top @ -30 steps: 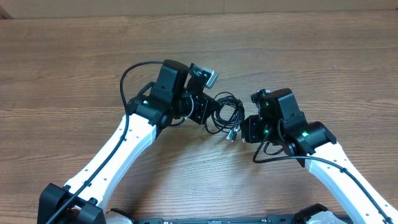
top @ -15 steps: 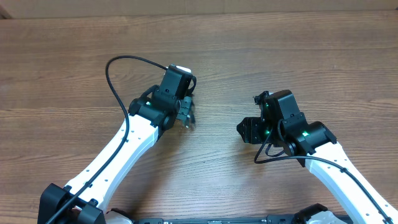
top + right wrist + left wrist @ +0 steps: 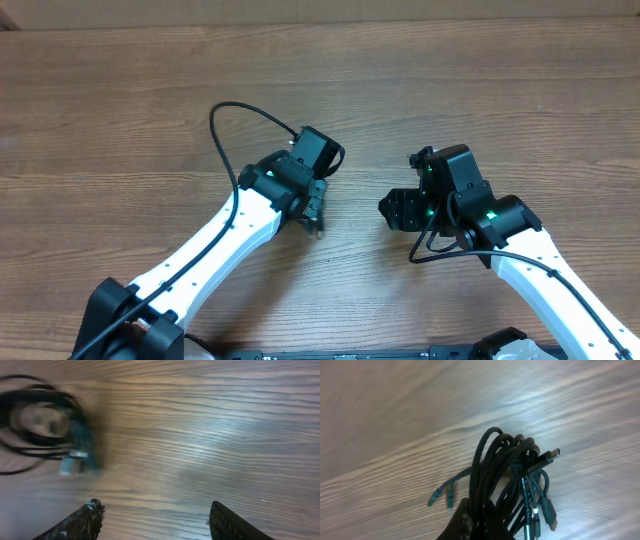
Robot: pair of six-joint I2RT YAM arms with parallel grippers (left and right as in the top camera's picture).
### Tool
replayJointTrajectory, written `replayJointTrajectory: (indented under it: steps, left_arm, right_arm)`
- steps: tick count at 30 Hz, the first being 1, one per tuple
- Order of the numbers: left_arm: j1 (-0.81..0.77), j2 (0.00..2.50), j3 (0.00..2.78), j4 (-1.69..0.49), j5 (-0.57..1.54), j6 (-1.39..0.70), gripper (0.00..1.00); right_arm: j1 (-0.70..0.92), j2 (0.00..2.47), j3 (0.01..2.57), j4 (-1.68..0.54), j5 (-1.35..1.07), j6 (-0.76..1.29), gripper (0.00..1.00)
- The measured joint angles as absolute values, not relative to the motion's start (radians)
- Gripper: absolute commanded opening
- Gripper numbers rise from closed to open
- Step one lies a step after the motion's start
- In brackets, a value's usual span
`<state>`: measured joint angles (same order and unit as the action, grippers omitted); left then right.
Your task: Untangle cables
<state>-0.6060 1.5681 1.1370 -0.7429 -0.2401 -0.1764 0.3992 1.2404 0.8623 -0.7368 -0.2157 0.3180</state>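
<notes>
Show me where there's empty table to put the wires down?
The far side of the table, beyond both arms, is bare. So is the patch left of the left arm, and the near middle between the arms. It's also bare in the gap between the left end effector, gripping the cables, and the open right end effector.

The desk is plain brown wood grain, lines running side to side, with a bit of pale glare on it in the wrist views. A bunch of black cables hangs over it, and I honestly can't tell if any strand actually touches the wood.
</notes>
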Motion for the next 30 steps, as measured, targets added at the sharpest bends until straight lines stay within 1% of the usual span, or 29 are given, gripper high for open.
replayJointTrajectory:
  steps: [2,7,8,14,16,21,22,25,27,28,30]
  left_arm:
    - [-0.607,1.571,1.137,-0.712,-0.163,-0.177,0.04]
    - [-0.607,1.571,1.140,-0.670,-0.001,-0.177,0.04]
    - [-0.607,1.571,1.145,-0.672,0.031,-0.177,0.04]
    - [-0.607,1.571,1.188,-0.673,0.148,-0.177,0.04]
    - [-0.607,1.571,1.201,-0.673,0.181,-0.177,0.04]
    - [-0.607,1.571,1.225,-0.677,0.225,-0.177,0.04]
    - [-0.607,1.571,1.229,-0.680,0.229,-0.177,0.04]
    - [-0.607,1.571,1.233,-0.682,0.237,-0.177,0.04]
    - [-0.607,1.571,1.233,-0.683,0.241,-0.177,0.04]
    - [-0.607,1.571,1.233,-0.684,0.241,-0.177,0.04]
    - [-0.607,1.571,1.233,-0.684,0.241,-0.177,0.04]
  right_arm:
    - [0.399,1.240,0.862,-0.733,-0.260,0.299,0.65]
    - [0.399,1.240,0.862,-0.723,-0.315,0.269,0.56]
    - [0.399,1.240,0.862,-0.719,-0.318,0.266,0.56]
    - [0.399,1.240,0.862,-0.702,-0.319,0.260,0.54]
    - [0.399,1.245,0.862,-0.702,-0.318,0.259,0.50]
    - [0.399,1.280,0.862,-0.700,-0.323,0.257,0.43]
    - [0.399,1.287,0.862,-0.700,-0.322,0.258,0.39]
    - [0.399,1.300,0.862,-0.700,-0.315,0.256,0.16]
    - [0.400,1.308,0.862,-0.701,-0.303,0.257,0.06]
    - [0.399,1.312,0.862,-0.701,-0.296,0.260,0.04]
    - [0.399,1.325,0.862,-0.700,-0.284,0.261,0.04]
